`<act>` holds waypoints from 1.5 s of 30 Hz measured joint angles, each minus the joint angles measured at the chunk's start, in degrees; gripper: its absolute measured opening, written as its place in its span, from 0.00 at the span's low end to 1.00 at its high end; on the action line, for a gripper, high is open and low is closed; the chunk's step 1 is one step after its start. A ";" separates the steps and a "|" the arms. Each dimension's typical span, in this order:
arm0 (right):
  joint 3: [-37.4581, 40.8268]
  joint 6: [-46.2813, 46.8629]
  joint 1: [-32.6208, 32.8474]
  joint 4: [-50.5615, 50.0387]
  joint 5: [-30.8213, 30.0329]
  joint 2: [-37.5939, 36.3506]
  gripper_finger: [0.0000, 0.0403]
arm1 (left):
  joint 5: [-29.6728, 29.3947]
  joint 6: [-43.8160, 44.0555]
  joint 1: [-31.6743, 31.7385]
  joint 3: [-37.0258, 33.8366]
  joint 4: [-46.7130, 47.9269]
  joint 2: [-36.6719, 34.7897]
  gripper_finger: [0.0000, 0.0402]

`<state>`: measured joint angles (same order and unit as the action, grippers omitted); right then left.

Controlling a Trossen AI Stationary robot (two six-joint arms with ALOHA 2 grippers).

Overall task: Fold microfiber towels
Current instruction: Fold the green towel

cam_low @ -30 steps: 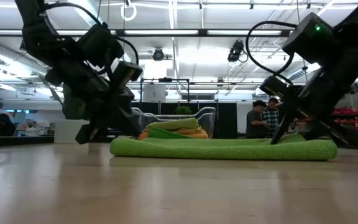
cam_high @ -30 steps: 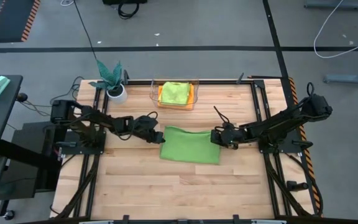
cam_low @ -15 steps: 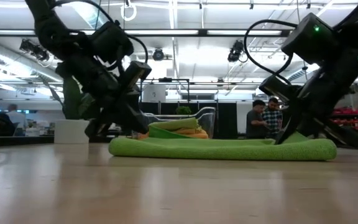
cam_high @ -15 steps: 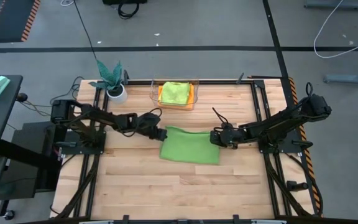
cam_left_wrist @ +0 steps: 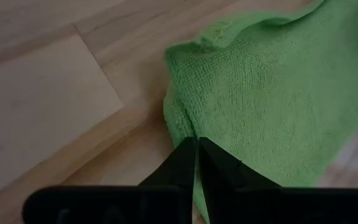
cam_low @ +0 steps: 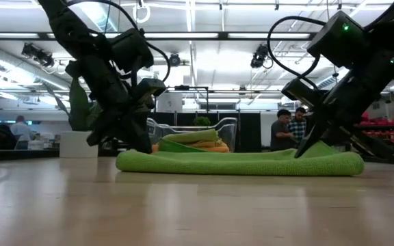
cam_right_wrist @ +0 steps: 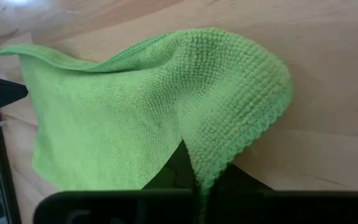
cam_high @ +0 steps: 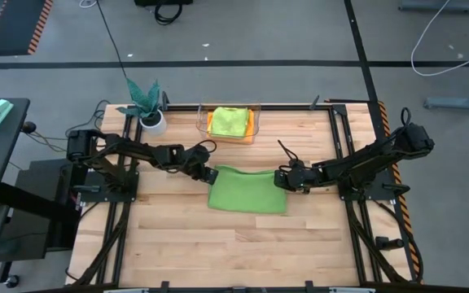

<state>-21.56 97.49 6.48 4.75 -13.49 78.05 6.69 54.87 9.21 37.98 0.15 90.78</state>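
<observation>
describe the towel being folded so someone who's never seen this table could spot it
On the wooden table, look at the middle, between the two dark arms: the green towel lies flat there, the left gripper's closed tips at one far corner and the right gripper shut on the other. Unlike the yellow and orange towels, it sits outside the clear bin.

left gripper (cam_high: 210, 175): slid in to green towel (cam_high: 247, 190) far-left corner, already shut | right gripper (cam_high: 282, 179): snapped closed on far-right corner | towel edge nudged left

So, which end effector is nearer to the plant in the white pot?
The left end effector. It sits at the green towel's left edge, a short way from the plant. The right end effector is at the towel's opposite edge, farther away.
</observation>
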 joint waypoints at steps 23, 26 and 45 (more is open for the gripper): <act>-15.32 -12.83 -0.83 -10.35 -0.82 1.68 0.00 | 7.49 -1.80 1.51 4.45 -0.38 9.48 0.08; -17.24 -13.99 -0.81 -10.46 -0.82 2.47 0.00 | 7.05 -3.08 1.57 6.05 -0.01 9.70 0.06; -38.29 -27.49 -3.19 -10.99 8.53 20.78 0.00 | 6.85 -7.28 4.97 6.34 6.59 8.80 0.04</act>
<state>-59.85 70.00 3.29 -6.24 -4.96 98.83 13.54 47.59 14.18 44.31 6.75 99.58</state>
